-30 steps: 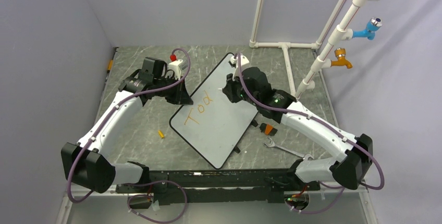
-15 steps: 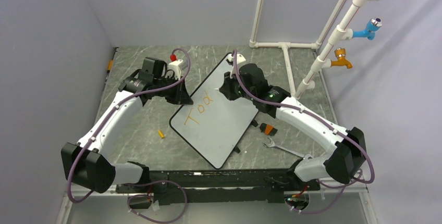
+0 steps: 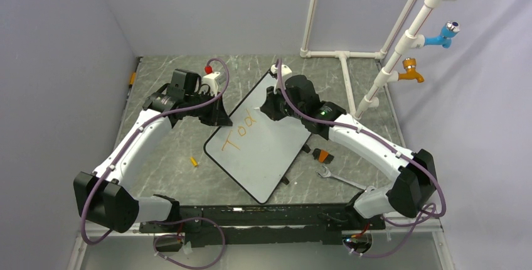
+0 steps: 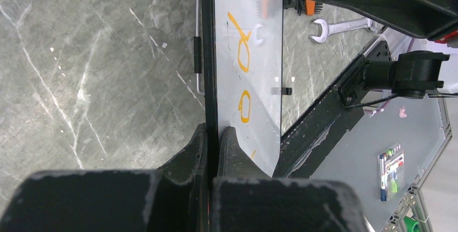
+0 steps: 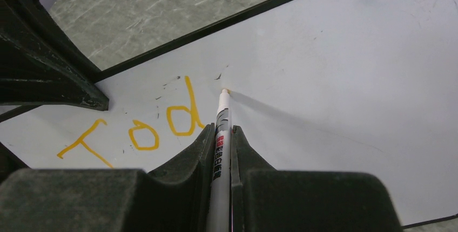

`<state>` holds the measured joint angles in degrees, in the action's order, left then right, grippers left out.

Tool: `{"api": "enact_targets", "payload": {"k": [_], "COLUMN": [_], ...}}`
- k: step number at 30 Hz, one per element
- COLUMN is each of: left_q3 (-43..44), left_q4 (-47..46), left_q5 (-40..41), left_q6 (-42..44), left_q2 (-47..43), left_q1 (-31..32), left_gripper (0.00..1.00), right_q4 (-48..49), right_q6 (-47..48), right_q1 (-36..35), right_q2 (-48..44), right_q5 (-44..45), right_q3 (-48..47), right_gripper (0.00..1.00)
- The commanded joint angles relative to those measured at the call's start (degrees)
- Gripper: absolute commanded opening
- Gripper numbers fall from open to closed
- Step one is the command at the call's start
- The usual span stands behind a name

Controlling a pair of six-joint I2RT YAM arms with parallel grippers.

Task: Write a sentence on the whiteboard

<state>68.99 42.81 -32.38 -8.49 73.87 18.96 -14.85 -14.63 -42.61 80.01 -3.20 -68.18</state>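
Observation:
The whiteboard (image 3: 266, 157) lies slantwise on the marble table, its far left edge lifted. Its black rim is pinched by my left gripper (image 3: 219, 114) (image 4: 214, 128), which is shut on it. Orange letters "Tod" (image 3: 241, 130) (image 5: 135, 129) (image 4: 243, 54) make up the sentence as it stands. My right gripper (image 3: 271, 108) (image 5: 222, 128) is shut on a white marker (image 5: 222, 110). The marker's orange tip touches the board just right of the "d", near its top.
A wrench (image 3: 339, 177) and a small orange-and-black tool (image 3: 322, 155) lie right of the board. An orange cap (image 3: 194, 162) lies to its left. A white camera with a red plug sits on the left arm's wrist. White pipes (image 3: 345, 69) rise at the back right.
My right arm has shifted a little left and farther along the board with the marker. The left arm and the board have not moved; the letters look the same.

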Motion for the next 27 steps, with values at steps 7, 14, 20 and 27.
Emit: {"api": "enact_targets", "payload": {"k": [7,14,20,27], "left_q3": [0.4,0.4,0.4,0.4], "left_q4": [-2.7,-2.7,-2.8,-2.8], "left_q5": [7.2,7.2,7.3,7.3], "left_q6": [5.7,5.7,5.7,5.7], "left_q2": [-1.3,-1.4,-1.3,-1.3], "left_q1": [0.0,0.1,0.1,0.1], "left_gripper": [0.0,0.0,0.0,0.0], "right_q4": [2.6,2.7,1.9,0.6], "right_q6": [-2.1,-2.9,-2.6,-1.5], "right_q1": [0.0,0.0,0.0,0.0], "right_q2": [-1.8,-3.5,-4.2,-3.7], "right_q5": [-6.5,-6.3,-4.4,-0.9], "right_q3": [1.0,4.5,5.8,4.9], "right_gripper": [0.0,0.0,0.0,0.0]}}
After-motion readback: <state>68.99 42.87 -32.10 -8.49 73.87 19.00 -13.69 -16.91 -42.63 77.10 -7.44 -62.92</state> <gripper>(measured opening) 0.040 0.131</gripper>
